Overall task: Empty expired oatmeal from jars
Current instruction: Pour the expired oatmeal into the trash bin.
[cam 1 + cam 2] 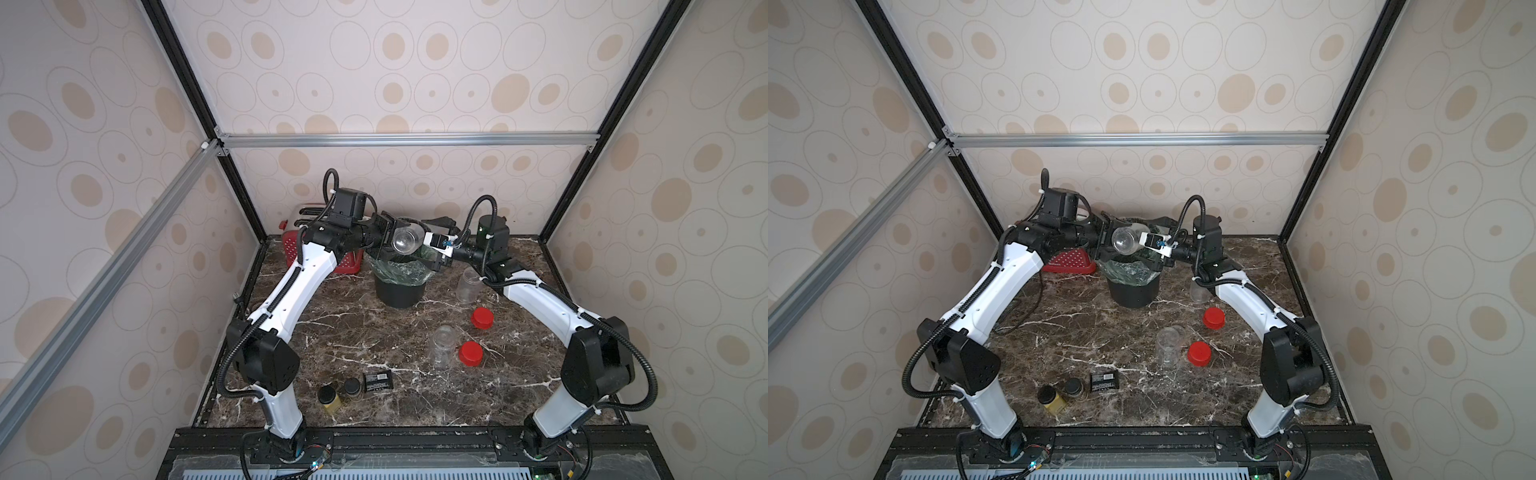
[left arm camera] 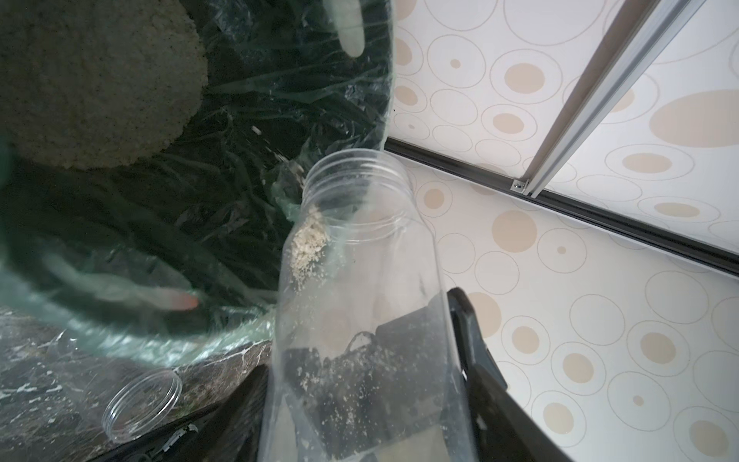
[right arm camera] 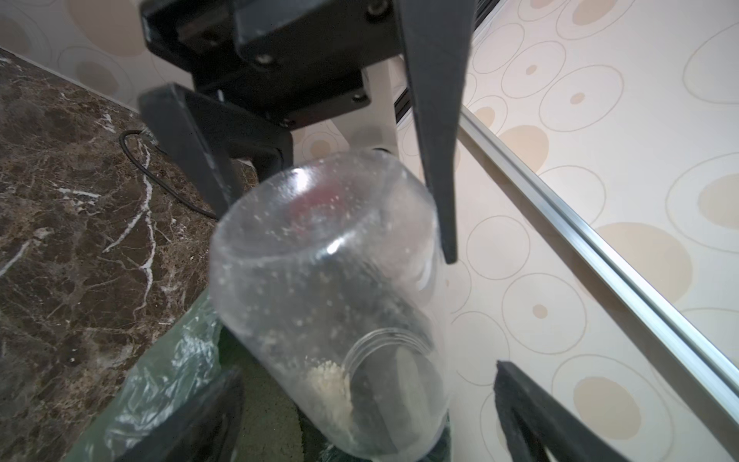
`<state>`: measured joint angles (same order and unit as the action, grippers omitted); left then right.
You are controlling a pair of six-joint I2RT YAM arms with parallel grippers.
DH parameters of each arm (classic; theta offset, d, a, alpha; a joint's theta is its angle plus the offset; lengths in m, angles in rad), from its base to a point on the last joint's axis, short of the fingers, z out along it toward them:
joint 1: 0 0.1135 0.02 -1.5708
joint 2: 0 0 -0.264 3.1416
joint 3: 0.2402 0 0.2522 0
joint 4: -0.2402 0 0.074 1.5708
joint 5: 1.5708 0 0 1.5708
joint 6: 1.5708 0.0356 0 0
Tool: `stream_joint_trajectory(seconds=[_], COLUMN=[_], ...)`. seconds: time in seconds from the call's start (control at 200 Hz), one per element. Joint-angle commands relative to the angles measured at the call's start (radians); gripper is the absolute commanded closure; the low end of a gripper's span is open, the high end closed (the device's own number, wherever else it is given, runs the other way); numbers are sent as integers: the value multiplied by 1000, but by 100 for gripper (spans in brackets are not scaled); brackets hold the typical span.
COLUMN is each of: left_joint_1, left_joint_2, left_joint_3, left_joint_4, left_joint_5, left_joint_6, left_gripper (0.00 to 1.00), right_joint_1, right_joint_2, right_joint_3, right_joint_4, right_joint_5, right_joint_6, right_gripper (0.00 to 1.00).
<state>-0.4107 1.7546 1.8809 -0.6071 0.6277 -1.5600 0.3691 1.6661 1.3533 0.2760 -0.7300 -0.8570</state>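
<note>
Clear plastic jar (image 1: 404, 240) tipped mouth-down over the bin (image 1: 399, 293) — left gripper (image 1: 390, 239) clamped on it so the last oatmeal (image 2: 310, 240) slides out; right gripper (image 3: 366, 370) spread wide, empty.

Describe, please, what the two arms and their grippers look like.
The left arm and right arm match: white link shells, black joint housings, black ribbed cable hoses held by white ties, a black camera box at each wrist. The left gripper and right gripper have flat, black, tapering fingers; a white block with a blue mark sits behind the right one.
</note>
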Motion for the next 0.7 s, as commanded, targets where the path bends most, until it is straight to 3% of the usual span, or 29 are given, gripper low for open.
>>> stream_joint_trajectory(seconds=[0.0, 0.27, 0.696], left_joint_1=[-5, -17, -16], left_joint_2=[-40, -43, -41], left_joint_3=[8, 36, 38], left_joint_4=[57, 50, 67], left_joint_5=[10, 21, 27], left_joint_6=[-35, -32, -43], left_gripper=[100, 100, 100], right_joint_1=[2, 4, 22], right_joint_2=[19, 74, 134], right_joint_3=[-8, 1, 23], right_joint_4=[86, 217, 345], right_joint_5=[-34, -82, -103], right_joint_6=[-56, -4, 67], right_gripper=[1, 0, 18])
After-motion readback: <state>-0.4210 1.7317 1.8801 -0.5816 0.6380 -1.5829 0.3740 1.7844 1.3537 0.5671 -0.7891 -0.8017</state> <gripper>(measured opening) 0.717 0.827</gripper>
